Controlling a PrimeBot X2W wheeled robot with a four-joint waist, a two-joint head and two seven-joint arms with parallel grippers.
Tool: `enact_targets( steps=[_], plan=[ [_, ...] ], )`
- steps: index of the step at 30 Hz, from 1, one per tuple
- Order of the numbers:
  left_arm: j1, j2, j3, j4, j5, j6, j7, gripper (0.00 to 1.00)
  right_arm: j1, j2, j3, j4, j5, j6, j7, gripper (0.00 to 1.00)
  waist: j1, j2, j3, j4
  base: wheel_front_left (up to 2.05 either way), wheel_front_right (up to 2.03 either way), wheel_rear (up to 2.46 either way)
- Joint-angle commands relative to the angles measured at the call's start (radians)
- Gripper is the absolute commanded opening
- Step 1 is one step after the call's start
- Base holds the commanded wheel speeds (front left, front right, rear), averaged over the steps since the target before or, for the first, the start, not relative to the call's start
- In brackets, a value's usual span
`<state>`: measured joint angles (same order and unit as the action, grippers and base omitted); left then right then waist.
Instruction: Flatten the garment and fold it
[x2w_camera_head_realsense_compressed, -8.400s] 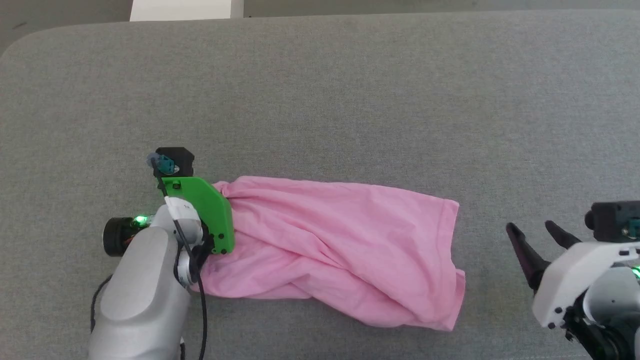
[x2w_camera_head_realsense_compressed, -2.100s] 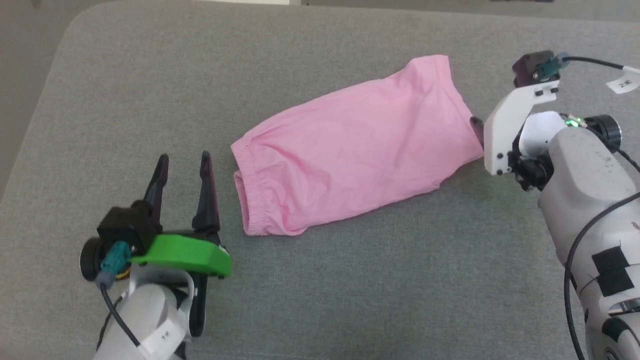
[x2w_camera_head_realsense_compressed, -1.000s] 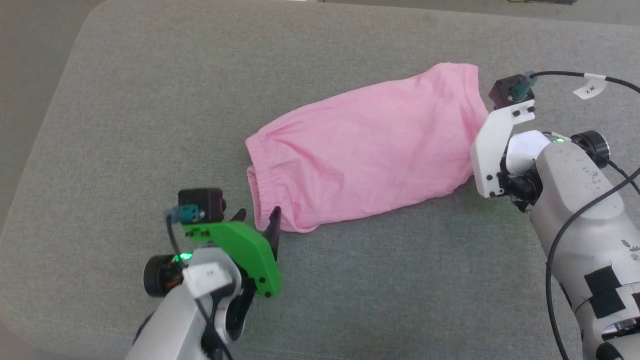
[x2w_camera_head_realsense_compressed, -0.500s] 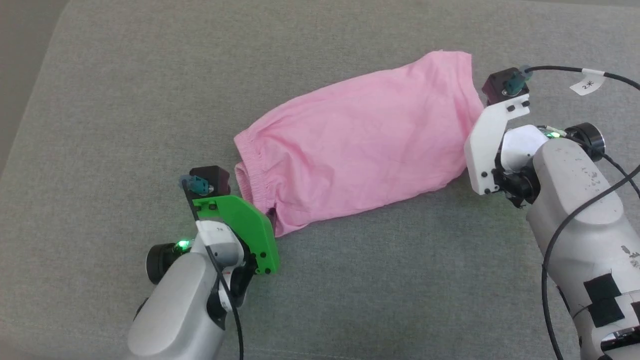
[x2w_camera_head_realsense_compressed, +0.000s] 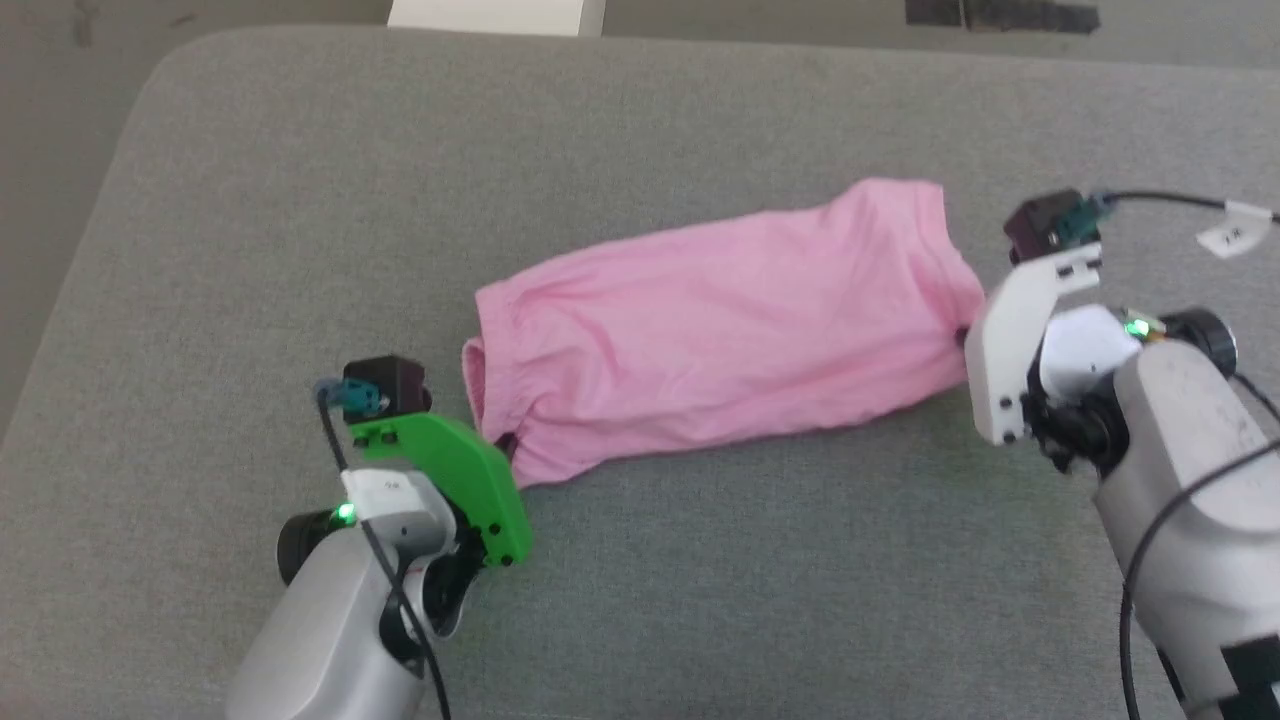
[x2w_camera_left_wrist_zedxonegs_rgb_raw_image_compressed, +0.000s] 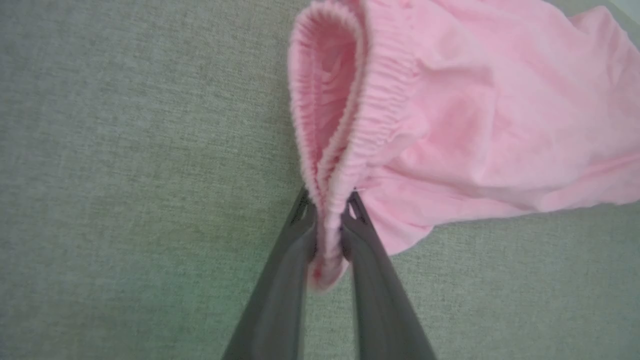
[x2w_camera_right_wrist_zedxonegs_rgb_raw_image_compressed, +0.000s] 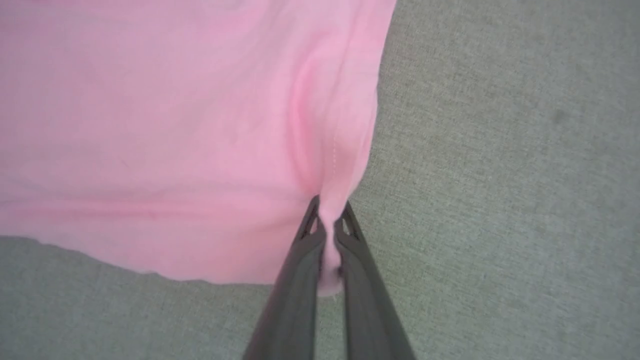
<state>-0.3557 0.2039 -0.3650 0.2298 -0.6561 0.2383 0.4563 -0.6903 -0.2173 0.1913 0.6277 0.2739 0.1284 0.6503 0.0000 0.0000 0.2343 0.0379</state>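
The garment (x2w_camera_head_realsense_compressed: 720, 325) is a pink pair of shorts stretched slantwise across the grey cushion, waistband at the left, leg hem at the right. My left gripper (x2w_camera_left_wrist_zedxonegs_rgb_raw_image_compressed: 329, 200) is shut on the gathered elastic waistband (x2w_camera_left_wrist_zedxonegs_rgb_raw_image_compressed: 360, 115), whose opening gapes above the fingers; in the head view the left gripper (x2w_camera_head_realsense_compressed: 505, 442) sits under its green bracket at the cloth's lower left corner. The right gripper (x2w_camera_right_wrist_zedxonegs_rgb_raw_image_compressed: 327, 210) is shut on a pinch of the hem; from the head the right gripper (x2w_camera_head_realsense_compressed: 965, 335) meets the cloth's right end. No white label shows on the cloth.
The grey cushion (x2w_camera_head_realsense_compressed: 300, 200) runs wide around the cloth, with its rounded corner and edge at the upper left. Beyond it lie bare floor and a white box (x2w_camera_head_realsense_compressed: 495, 15) at the top. A tagged cable (x2w_camera_head_realsense_compressed: 1235, 235) trails from the right wrist.
The left gripper came in from the lower left and shut on the waistband corner. The cloth now lies flatter and more stretched between both grippers. The camera shifted too.
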Motion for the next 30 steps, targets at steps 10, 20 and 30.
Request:
enact_targets(
  steps=[10,20,30],
  plan=[
    [0.143,0.058,0.026,-0.025,-0.04,0.001,0.014,0.0,0.368,-0.04,-0.099,-0.3,0.078,0.002,0.075,0.0,0.0,0.0,-0.08,-0.047,0.0,0.0,0.0],
    [0.188,0.046,0.045,-0.025,-0.096,0.004,0.038,1.0,0.588,0.085,-0.233,-0.481,0.085,0.002,0.107,1.0,0.0,0.0,-0.085,-0.055,0.0,0.0,0.0],
    [0.201,0.051,0.172,-0.203,-0.189,-0.003,-0.018,1.0,0.602,0.104,-0.382,-0.637,0.187,0.002,0.172,1.0,0.0,0.0,-0.106,-0.051,0.0,0.0,0.0]
  ],
)
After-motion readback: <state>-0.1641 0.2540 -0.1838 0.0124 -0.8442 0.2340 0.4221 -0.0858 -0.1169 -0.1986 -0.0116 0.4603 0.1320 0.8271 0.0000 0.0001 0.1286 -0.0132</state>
